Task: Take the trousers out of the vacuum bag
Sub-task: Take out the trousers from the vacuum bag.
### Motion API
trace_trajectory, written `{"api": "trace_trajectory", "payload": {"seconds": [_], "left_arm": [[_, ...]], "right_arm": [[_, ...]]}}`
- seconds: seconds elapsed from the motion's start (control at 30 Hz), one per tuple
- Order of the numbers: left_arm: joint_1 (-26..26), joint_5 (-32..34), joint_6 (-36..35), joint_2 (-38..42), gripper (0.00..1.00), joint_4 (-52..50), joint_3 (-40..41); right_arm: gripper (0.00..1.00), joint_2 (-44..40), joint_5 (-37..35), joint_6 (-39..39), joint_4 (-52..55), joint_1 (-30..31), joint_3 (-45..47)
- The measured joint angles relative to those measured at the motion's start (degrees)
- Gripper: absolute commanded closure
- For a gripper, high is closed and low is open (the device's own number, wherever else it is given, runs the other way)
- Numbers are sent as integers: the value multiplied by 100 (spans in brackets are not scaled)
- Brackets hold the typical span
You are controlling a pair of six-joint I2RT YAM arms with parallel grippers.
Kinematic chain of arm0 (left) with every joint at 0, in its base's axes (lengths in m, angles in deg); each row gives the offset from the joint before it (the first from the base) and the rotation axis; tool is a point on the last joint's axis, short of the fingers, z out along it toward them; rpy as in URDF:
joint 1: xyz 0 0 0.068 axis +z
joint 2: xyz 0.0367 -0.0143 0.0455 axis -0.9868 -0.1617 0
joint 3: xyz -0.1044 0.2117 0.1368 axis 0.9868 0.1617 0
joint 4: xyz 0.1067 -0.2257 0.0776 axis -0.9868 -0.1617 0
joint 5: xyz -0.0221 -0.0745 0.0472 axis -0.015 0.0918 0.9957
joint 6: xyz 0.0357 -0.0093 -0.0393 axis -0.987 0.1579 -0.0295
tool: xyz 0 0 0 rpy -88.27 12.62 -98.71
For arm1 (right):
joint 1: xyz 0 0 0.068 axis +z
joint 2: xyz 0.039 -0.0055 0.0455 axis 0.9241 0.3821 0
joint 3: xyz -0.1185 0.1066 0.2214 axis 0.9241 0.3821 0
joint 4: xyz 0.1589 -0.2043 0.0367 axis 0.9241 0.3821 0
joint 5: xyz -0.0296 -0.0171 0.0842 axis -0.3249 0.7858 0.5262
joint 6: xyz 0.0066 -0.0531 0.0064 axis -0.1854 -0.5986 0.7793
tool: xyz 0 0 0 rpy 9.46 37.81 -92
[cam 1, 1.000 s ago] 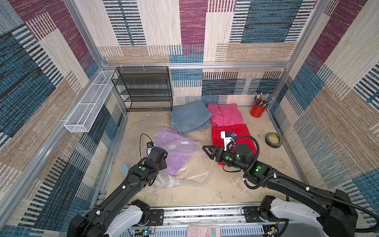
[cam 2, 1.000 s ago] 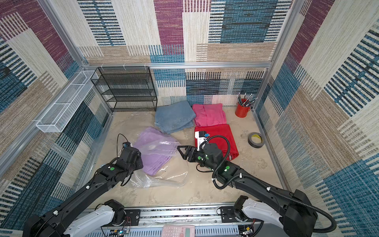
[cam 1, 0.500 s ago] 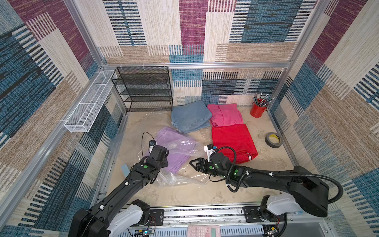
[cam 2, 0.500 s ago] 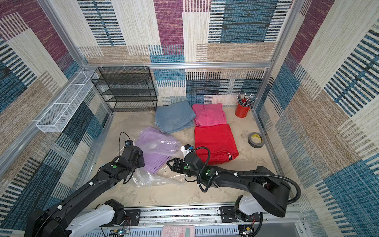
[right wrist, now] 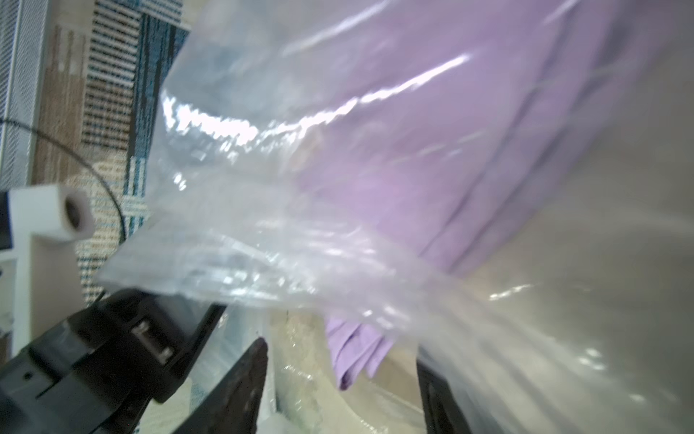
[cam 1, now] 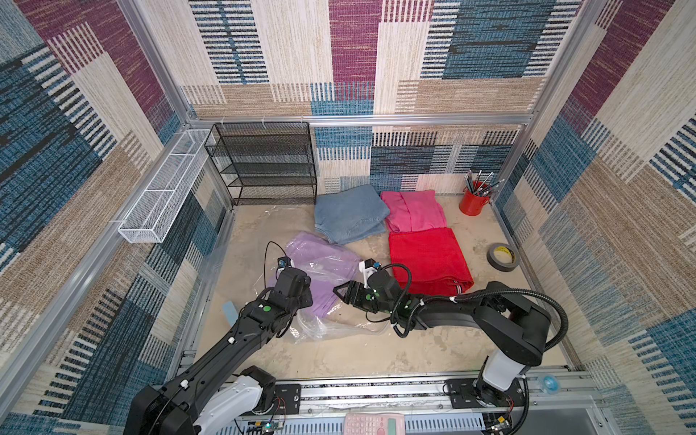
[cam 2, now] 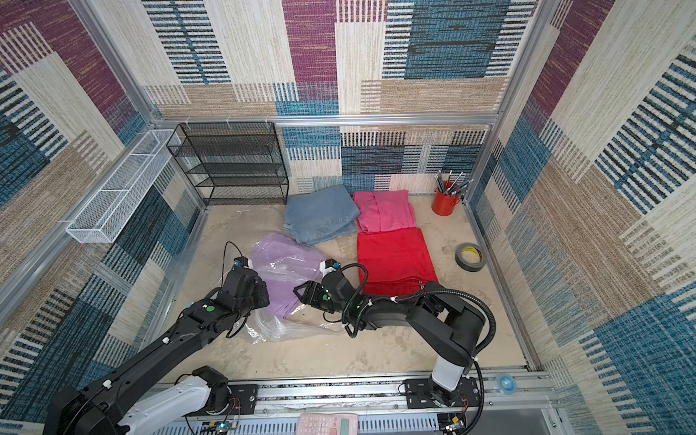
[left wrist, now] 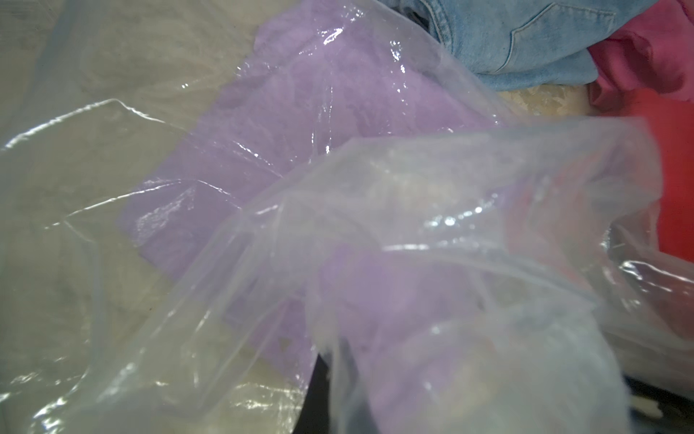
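Draping folded lilac trousers [cam 1: 322,301], the vacuum bag [cam 1: 339,329] lies glossy, crinkled.

The right arm [cam 1: 452,318] is swinging off the red trousers [cam 1: 425,260], leaving them fully uncovered, and is folding low across the desk [cam 1: 376,350] toward the left arm [cam 1: 263,309]. The right gripper [cam 1: 337,293], a second ago over the red cloth's near corner, is now arriving at the near edge of the lilac trousers [cam 1: 320,256] by the mouth of the bag [cam 1: 331,327], its fingers [right wrist: 244,375] standing apart with the lilac corner between them. The left arm is shifting slightly farther from its base.
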Motion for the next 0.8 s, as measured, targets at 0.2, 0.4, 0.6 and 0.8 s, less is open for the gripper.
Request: {"api": "trace_trajectory", "payload": {"seconds": [0.2,0.4,0.6,0.8], "left_arm": [[-55,-59,83,-326,100,44,-240],[-55,-57,83,-444,100,190,-417],[-63,-81,76,-354,100,195,-404],[-138,-127,61,-350,100,275,-289]], "right_arm": [[34,-549,-514,-382,313,555,-138],[34,-361,-741,-391,529,560,-61],[34,236,-597,-190,413,72,-57],[34,800,-426,-46,251,-114,-382]]}}
